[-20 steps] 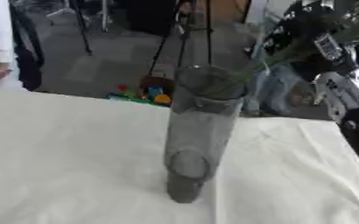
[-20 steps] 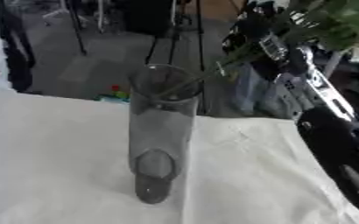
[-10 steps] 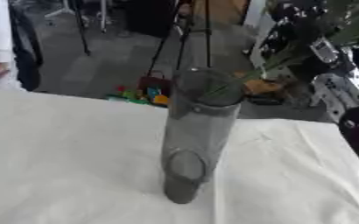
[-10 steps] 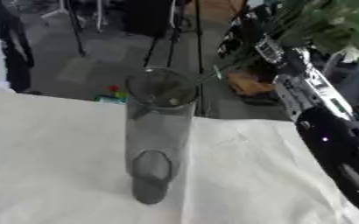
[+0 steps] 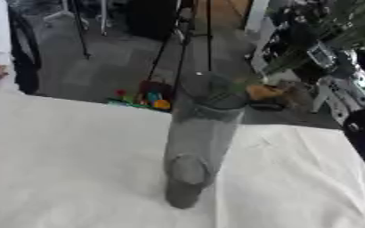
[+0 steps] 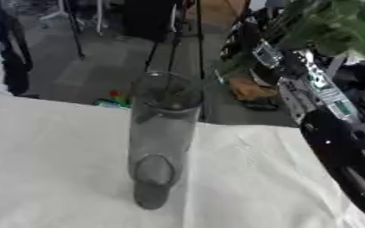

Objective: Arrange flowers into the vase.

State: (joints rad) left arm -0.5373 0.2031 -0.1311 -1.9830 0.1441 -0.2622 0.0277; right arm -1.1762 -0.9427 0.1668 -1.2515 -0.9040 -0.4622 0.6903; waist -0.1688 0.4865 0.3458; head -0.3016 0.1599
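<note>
A tall clear glass vase (image 5: 197, 142) stands upright on the white cloth of the table (image 5: 61, 151), near the middle. My right hand (image 6: 273, 41) is high at the upper right, above and behind the vase, shut on a flower stem (image 6: 231, 67). The stem slants down to the left and its lower end reaches over the right side of the vase's rim. Green leaves (image 6: 338, 24) spread above the hand. The flower's head is hidden. My left hand does not show.
My right forearm (image 6: 349, 151) runs down the right side over the table's corner. The table's far edge (image 5: 84, 104) lies just behind the vase; beyond it are small coloured objects (image 5: 143, 95) on the floor and black stand legs (image 5: 187, 40).
The whole picture has shifted a little, so the camera moved. My right hand with the flower has hardly moved, with the stem's end still at the vase mouth.
</note>
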